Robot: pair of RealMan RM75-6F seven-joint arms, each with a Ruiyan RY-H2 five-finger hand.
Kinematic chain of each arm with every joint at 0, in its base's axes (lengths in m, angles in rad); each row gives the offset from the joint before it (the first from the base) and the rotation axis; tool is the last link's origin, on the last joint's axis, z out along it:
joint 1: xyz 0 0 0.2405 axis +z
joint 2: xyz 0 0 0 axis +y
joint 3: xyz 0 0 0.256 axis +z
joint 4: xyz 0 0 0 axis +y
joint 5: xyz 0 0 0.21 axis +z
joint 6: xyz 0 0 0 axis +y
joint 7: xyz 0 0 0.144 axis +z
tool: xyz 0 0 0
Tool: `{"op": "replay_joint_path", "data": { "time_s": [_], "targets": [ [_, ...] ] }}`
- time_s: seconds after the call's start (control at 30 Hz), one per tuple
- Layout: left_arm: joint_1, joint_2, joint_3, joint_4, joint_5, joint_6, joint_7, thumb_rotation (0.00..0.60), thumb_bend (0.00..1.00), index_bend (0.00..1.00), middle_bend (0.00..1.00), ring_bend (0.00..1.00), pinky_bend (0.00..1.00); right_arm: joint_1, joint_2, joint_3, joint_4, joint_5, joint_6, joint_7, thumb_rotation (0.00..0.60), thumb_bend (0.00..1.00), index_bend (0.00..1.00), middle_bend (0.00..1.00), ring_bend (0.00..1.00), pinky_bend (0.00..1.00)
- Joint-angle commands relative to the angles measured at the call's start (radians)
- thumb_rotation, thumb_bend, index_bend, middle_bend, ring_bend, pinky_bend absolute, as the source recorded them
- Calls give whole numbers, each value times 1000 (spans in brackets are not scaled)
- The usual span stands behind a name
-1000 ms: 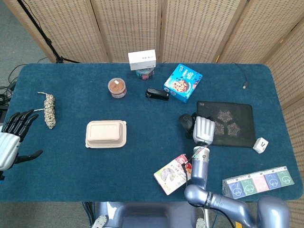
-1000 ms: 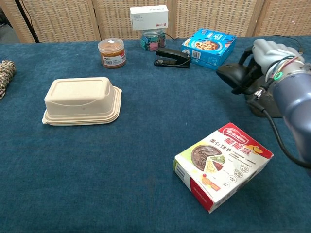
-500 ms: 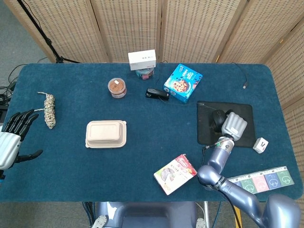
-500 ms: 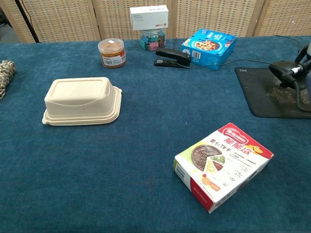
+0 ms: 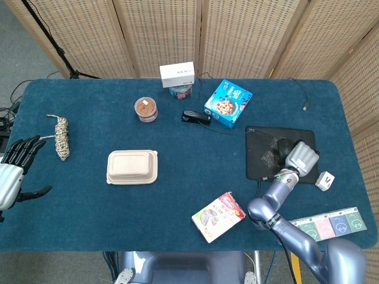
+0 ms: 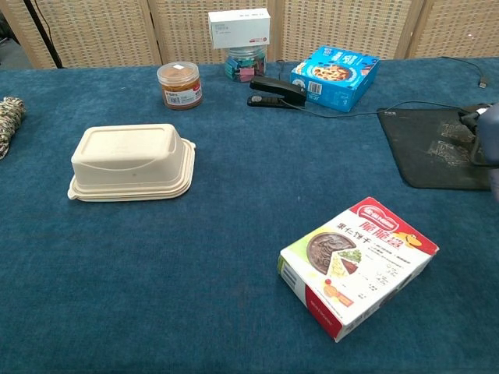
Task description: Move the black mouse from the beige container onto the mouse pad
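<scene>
Both hands are visible: the right hand [image 5: 301, 158] grips the black mouse [image 5: 285, 145] over the mouse pad [image 5: 260, 160]; the left hand [image 5: 13, 171] hangs open, holding nothing, well apart from the closed beige container [image 5: 132, 167].

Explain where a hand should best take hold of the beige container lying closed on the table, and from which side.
Grip the beige container across its two long side walls, coming from above. The lid is flat and domed with no handle, and the protruding rim at the base gives fingers a ledge. It sits clear of neighbours, so probably nothing blocks a top approach.
</scene>
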Motion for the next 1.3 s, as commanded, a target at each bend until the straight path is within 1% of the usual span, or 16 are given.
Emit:
{"op": "replay_joint_path", "data": {
  "time_s": [0.03, 0.23, 0.63, 0.87, 0.97, 1.07, 1.13, 1.23, 1.3],
  "targets": [
    [-2, 4, 0, 2, -3, -6, -8, 600, 126, 0, 0, 0, 0, 22, -21, 14, 43, 14, 3, 1, 600, 311, 530, 580, 472, 185],
    [-1, 10, 0, 5, -5, -9, -25, 600, 126, 0, 0, 0, 0, 49, -46, 31, 114, 32, -10, 3, 600, 311, 530, 580, 472, 185],
    [-4, 11, -4, 12, -25, -29, -25, 600, 126, 0, 0, 0, 0, 75, -92, 16, 210, 4, -69, 51, 600, 318, 529, 580, 472, 177],
    [-4, 10, -5, 12, -30, -34, -21, 600, 126, 0, 0, 0, 0, 73, -104, 18, 255, -1, -102, 74, 600, 318, 523, 576, 468, 163],
    [-4, 10, -5, 11, -32, -36, -20, 600, 125, 0, 0, 0, 0, 71, -108, 21, 270, -1, -114, 79, 600, 318, 508, 563, 446, 152],
    [-5, 10, -6, 11, -34, -38, -18, 600, 126, 0, 0, 0, 0, 69, -109, 24, 275, 0, -123, 84, 600, 307, 463, 522, 394, 123],
    [-5, 9, -6, 11, -34, -39, -19, 600, 126, 0, 0, 0, 0, 67, -108, 27, 272, 0, -131, 90, 600, 267, 417, 472, 343, 100],
    [-5, 9, -6, 10, -35, -39, -18, 600, 126, 0, 0, 0, 0, 63, -102, 29, 259, -3, -136, 97, 600, 198, 379, 426, 291, 75],
    [-5, 10, -7, 10, -34, -39, -18, 600, 126, 0, 0, 0, 0, 59, -99, 33, 246, 1, -137, 97, 600, 178, 363, 406, 267, 60]
  ]
}}
